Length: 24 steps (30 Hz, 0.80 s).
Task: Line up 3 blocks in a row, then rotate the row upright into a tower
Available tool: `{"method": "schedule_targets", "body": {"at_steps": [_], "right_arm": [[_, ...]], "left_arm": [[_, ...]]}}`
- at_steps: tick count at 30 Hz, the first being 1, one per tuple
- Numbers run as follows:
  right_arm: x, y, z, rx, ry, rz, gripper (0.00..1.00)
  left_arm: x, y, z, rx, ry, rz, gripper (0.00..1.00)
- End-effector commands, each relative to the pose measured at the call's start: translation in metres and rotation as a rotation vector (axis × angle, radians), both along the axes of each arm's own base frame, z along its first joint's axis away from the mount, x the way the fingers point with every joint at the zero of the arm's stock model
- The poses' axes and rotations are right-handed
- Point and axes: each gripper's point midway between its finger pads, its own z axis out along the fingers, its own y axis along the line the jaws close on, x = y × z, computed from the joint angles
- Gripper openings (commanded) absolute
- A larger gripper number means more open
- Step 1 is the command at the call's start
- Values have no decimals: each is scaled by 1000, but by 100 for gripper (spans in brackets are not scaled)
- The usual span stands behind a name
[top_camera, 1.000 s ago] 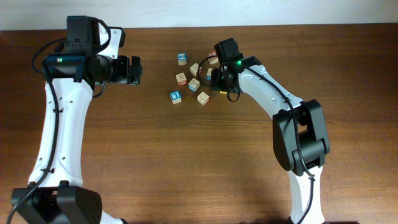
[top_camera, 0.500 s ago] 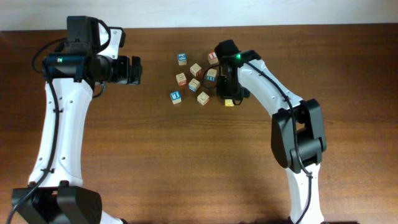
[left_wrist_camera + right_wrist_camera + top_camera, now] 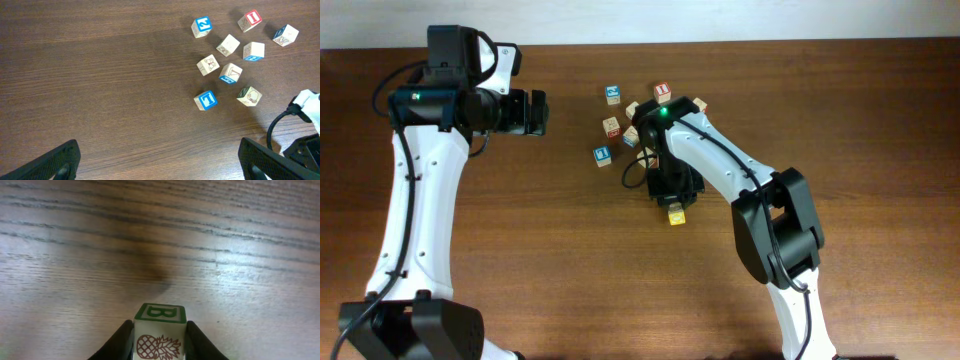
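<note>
B block [image 3: 160, 314] is pinched between the right gripper's [image 3: 159, 345] fingers [image 3: 120, 342], poking out at its six o'clock overhead; left gripper [image 3: 535, 112] gapes wide.

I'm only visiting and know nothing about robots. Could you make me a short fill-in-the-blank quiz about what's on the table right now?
The block clasped by the right gripper has the green letter ___ on top. Its side facing the wrist camera shows a drawn ___. The jaws of the left gripper stand ___.
Missing words: B; pineapple; open.
</note>
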Motion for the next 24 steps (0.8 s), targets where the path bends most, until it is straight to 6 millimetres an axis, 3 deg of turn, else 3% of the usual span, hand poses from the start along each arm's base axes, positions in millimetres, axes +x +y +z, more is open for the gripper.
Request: {"method": "schedule_targets", "body": {"at_steps": [1,4,6,8,10,14,19,21,23,24], "right_arm": [[1,-1,-1,12,-1,31,48],[7,-1,1,35,-12,45,52],[40,11,22,141,-111,98,53],[94,25,45,228,-316,91,64],[135,42,61,301,-492,123,67],[182,67,61,381,-668,93,68],[193,78,15,371,-647,-38,70],[189,77,0,361,-614,-76,58],[185,75,-9,347,-584,-95,54],[182,73,-12,340,-569,-105,47]], "left_arm": [[2,1,7,-13,-17,7,99],[2,1,7,-14,-17,7,99],[3,1,8,-14,-18,7,99],[3,1,8,-14,-20,8,99],[3,1,8,-14,-20,7,99],[3,1,8,-14,-20,7,99],[3,1,8,-14,-20,7,99],[3,1,8,-14,-18,7,99],[2,1,7,-14,-17,7,99],[2,1,7,-14,-17,7,99]]}}
